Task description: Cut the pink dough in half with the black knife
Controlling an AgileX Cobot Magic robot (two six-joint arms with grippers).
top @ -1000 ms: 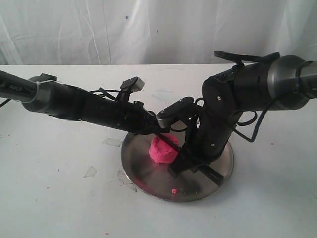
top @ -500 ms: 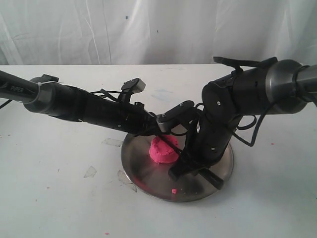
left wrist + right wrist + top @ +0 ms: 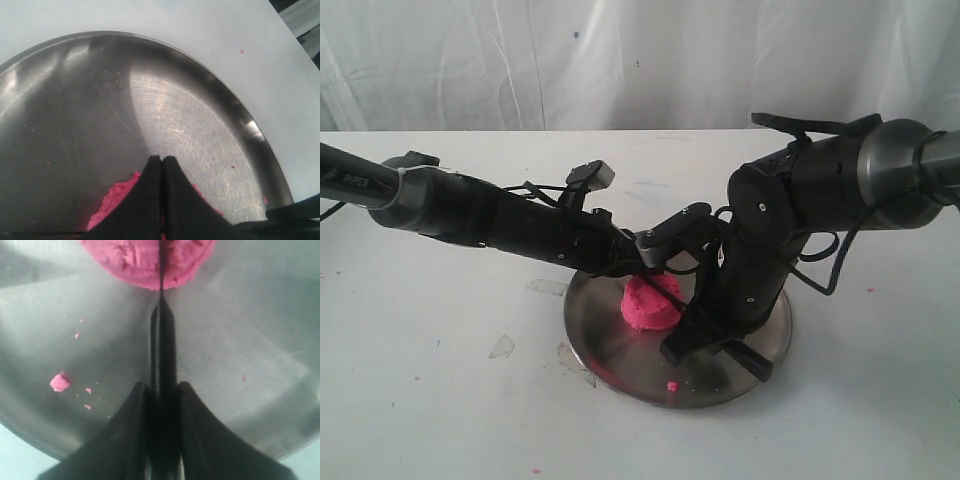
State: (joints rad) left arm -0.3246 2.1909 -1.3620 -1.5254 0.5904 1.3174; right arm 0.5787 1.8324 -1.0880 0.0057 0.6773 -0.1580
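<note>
The pink dough (image 3: 651,303) (image 3: 150,260) sits as one domed lump on the steel plate (image 3: 620,355). My right gripper (image 3: 682,335) (image 3: 162,387) is shut on the black knife (image 3: 162,340), whose blade runs edge-on into the lump, leaving a thin slit. Its handle end (image 3: 748,358) sticks out over the plate's right side. My left gripper (image 3: 642,262) (image 3: 162,159) is shut with nothing between its fingers, and it rests on top of the dough (image 3: 112,202) at its far side.
A tiny pink crumb (image 3: 671,384) (image 3: 60,383) lies near the plate's front rim, with a few specks around it. The white table (image 3: 440,400) carries scuffs and clear tape scraps (image 3: 502,346) left of the plate. A white curtain hangs behind.
The right arm has shifted slightly, pushing the knife a little lower and further into the dough. The left gripper holds its place on the lump.
</note>
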